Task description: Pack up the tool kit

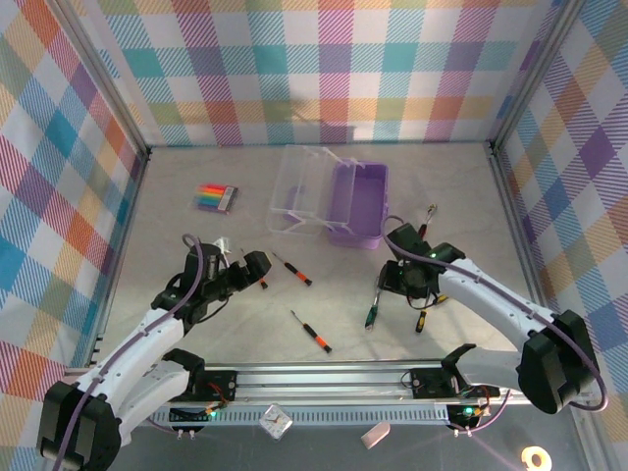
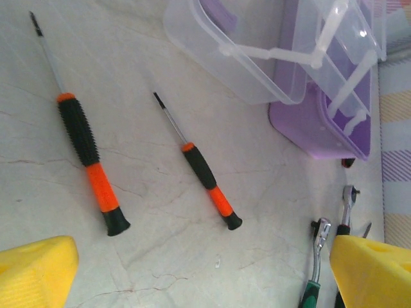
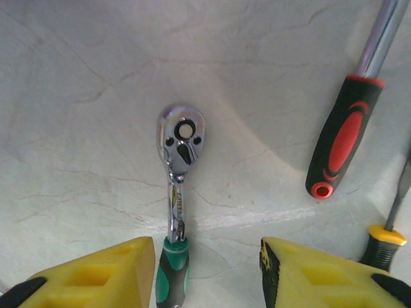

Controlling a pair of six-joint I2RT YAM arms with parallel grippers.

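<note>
Left gripper: fingers wide apart, holding nothing.
First orange screwdriver, second orange screwdriver: ahead of fingers at 12 o'clock, not touching. Tips point 11 o'clock, handles 5.
Purple box: 1 o'clock, clear lid open.
Right gripper: fingers apart, not squeezing.
Green-handled ratchet wrench: handle between fingers, close by 7 o'clock finger. Head points 12 o'clock, handle 6.

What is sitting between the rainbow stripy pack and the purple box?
The box's clear lid, flipped open, lies between the rainbow pack and the purple box. The top view shows it.
</note>
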